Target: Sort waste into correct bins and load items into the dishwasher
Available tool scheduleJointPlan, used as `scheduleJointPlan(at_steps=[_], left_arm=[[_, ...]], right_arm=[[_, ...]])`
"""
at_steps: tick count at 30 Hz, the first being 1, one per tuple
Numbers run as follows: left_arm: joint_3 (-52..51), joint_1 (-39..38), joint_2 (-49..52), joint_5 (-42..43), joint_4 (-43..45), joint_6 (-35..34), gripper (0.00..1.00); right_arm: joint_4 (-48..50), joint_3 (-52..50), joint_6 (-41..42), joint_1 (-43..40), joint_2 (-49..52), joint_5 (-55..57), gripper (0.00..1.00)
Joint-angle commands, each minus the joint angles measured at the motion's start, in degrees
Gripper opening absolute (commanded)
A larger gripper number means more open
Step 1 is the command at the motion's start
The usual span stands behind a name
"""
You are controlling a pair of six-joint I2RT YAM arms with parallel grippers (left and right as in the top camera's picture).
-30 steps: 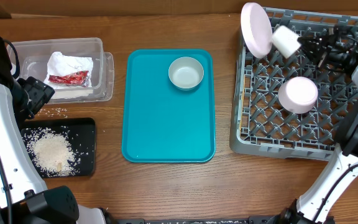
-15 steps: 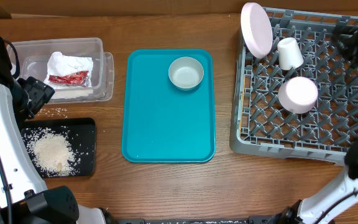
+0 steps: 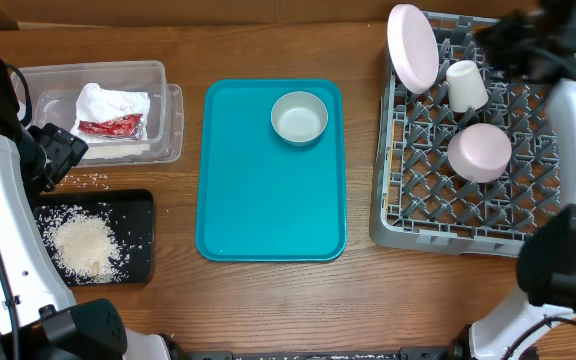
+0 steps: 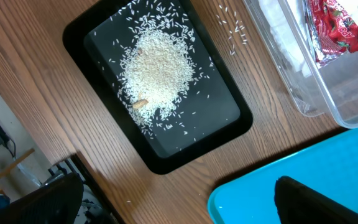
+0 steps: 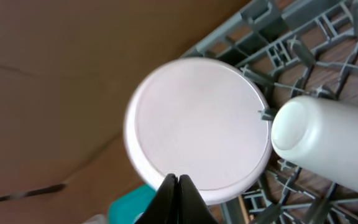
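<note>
The grey dishwasher rack at the right holds a pale plate standing on edge, a white cup lying tilted, and a small white bowl upside down. My right gripper hovers over the rack's back edge, shut and empty; in the right wrist view its fingertips point at the plate, with the cup beside it. A grey-green bowl sits on the teal tray. My left gripper hangs open over the table by the black tray of rice.
The clear tub at the back left holds white napkins and a red wrapper. The black tray holds a heap of rice. Loose grains lie on the wood between tub and tray.
The right gripper let go of the white cup, which now lies in the rack beside the plate. It pulled away, swung to the rack's back edge and shut. The left arm stayed still.
</note>
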Motion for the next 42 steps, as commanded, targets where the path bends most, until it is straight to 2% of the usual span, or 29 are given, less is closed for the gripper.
scheduleJointPlan(at_steps=[1, 11, 21, 30, 42], left_arm=[[0.0, 0.2, 0.3, -0.2, -0.1, 1.1, 1.00], [0.0, 0.2, 0.3, -0.2, -0.1, 1.1, 1.00], [0.0, 0.2, 0.3, -0.2, -0.1, 1.1, 1.00], [0.0, 0.2, 0.3, -0.2, -0.1, 1.1, 1.00], [0.0, 0.2, 0.3, -0.2, -0.1, 1.1, 1.00]], right_arm=[[-0.2, 0.0, -0.7, 2.2, 2.4, 15.5, 0.04], [-4.0, 0.0, -1.2, 0.9, 7.7, 16.0, 0.04], [-5.6, 0.1, -1.9, -0.2, 7.8, 15.5, 0.04], [2.1, 0.0, -4.5, 0.1, 5.7, 7.2, 0.04], [0.6, 0.0, -6.4, 0.6, 10.2, 12.7, 0.04]])
